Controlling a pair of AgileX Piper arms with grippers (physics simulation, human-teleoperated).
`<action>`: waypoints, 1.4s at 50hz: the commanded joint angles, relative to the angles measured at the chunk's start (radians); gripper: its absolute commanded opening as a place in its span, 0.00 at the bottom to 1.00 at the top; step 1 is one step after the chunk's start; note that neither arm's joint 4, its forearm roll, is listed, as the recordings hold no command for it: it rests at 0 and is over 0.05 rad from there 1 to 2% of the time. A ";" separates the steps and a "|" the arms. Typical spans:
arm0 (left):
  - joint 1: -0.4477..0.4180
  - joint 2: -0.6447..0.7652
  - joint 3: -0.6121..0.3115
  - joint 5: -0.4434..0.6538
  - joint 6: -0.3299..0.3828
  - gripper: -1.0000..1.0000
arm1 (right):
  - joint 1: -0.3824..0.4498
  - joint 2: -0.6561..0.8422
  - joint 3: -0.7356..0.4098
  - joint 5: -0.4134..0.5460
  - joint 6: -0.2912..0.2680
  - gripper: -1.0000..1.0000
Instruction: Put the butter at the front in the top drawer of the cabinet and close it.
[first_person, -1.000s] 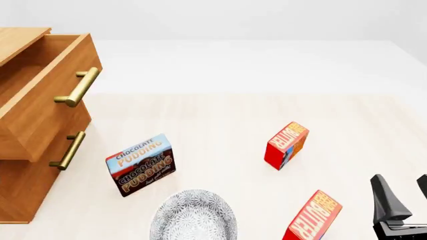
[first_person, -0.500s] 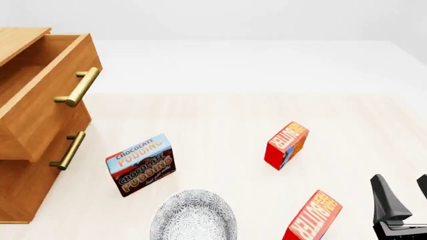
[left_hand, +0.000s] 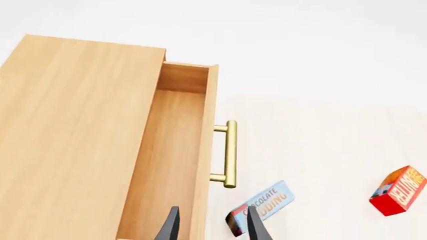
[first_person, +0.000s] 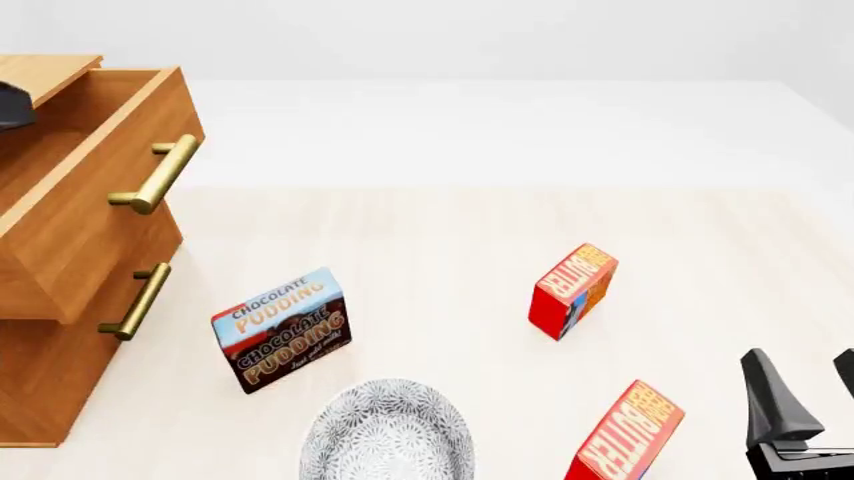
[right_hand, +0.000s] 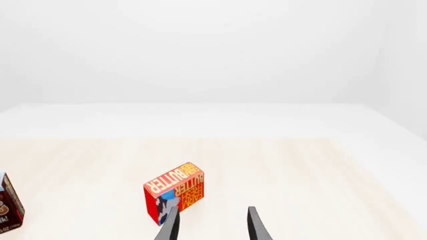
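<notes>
Two butter (first_person: 625, 432) cartons stand apart; top drawer (first_person: 83, 190) open.

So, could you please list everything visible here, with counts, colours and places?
cabinet: one, light-brown wood, table's left edge.
top drawer: one, light-brown, pulled open, brass handle.
lower drawer: one, shut, brass handle.
butter: two red-orange cartons; near one front right, far butter behind it.
pudding box: one, blue-brown, beside the cabinet.
plate: one, grey patterned, front centre.
table: plain white.
left pincer: black, open, above the top drawer.
right pincer: black, open, front right.
</notes>
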 joint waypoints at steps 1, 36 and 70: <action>0.013 0.052 -0.017 0.046 -0.014 1.00 | -0.001 -0.007 0.001 0.006 0.000 1.00; 0.020 0.163 0.038 -0.002 -0.026 1.00 | -0.001 -0.007 0.001 0.006 0.001 1.00; -0.008 0.203 0.155 -0.082 -0.076 1.00 | 0.000 -0.007 0.001 0.006 0.000 1.00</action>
